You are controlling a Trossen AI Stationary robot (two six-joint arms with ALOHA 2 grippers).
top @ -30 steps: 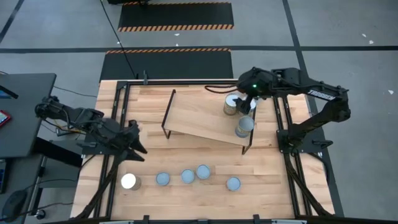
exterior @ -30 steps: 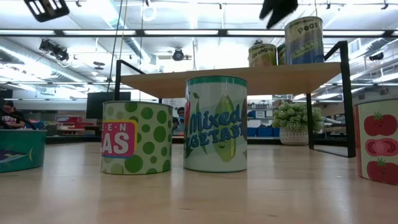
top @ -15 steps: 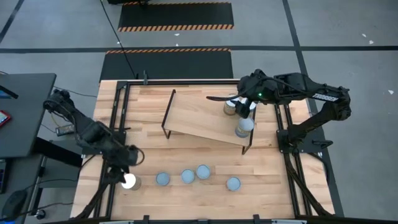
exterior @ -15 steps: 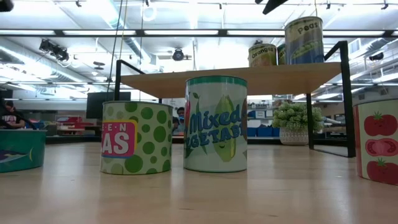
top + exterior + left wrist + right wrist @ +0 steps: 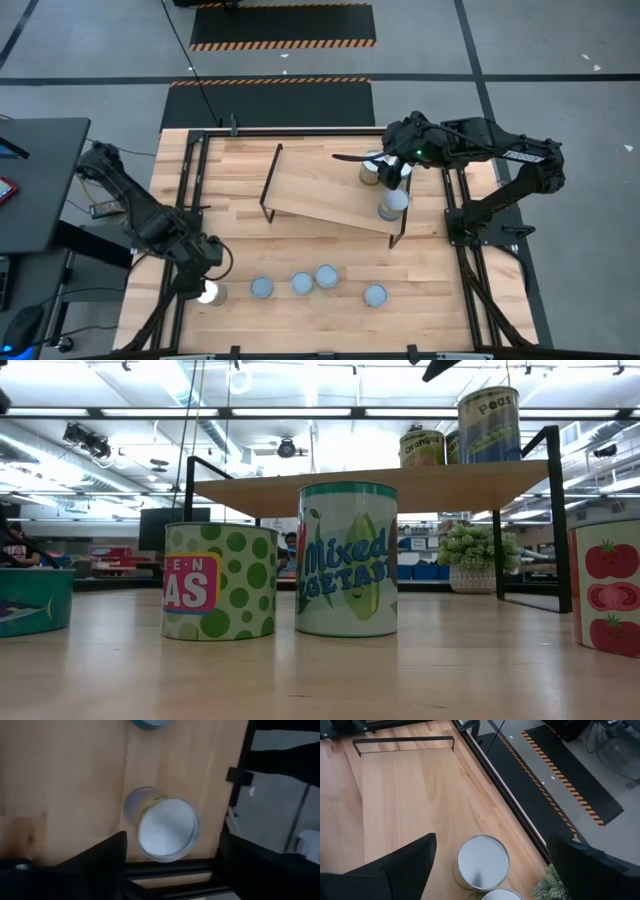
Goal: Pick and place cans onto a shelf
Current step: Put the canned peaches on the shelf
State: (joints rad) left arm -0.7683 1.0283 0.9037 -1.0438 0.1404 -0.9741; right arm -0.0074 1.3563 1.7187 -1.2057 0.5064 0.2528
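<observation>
My left gripper (image 5: 205,268) is open and stands over the white-topped can (image 5: 208,292) at the table's near left. In the left wrist view its fingers stand on either side of that can (image 5: 167,827) without touching it. Several more cans (image 5: 302,284) stand in a row along the near edge. They show large in the low view (image 5: 347,558). My right gripper (image 5: 396,168) is open and empty above the right end of the shelf (image 5: 320,185). Cans stand there on the board (image 5: 392,205), (image 5: 482,862), (image 5: 489,423).
The shelf's black frame legs (image 5: 268,190) stand on the tabletop. Black rails (image 5: 190,180) run along the table's left and right sides. A small green plant (image 5: 552,885) stands by the shelf's far right. Bare wood lies between the shelf and the row of cans.
My left gripper has swung toward the table's near edge and now stands over the white-topped can. My right gripper has risen from the cans on the shelf, almost leaving the top of the low view. No can has moved.
</observation>
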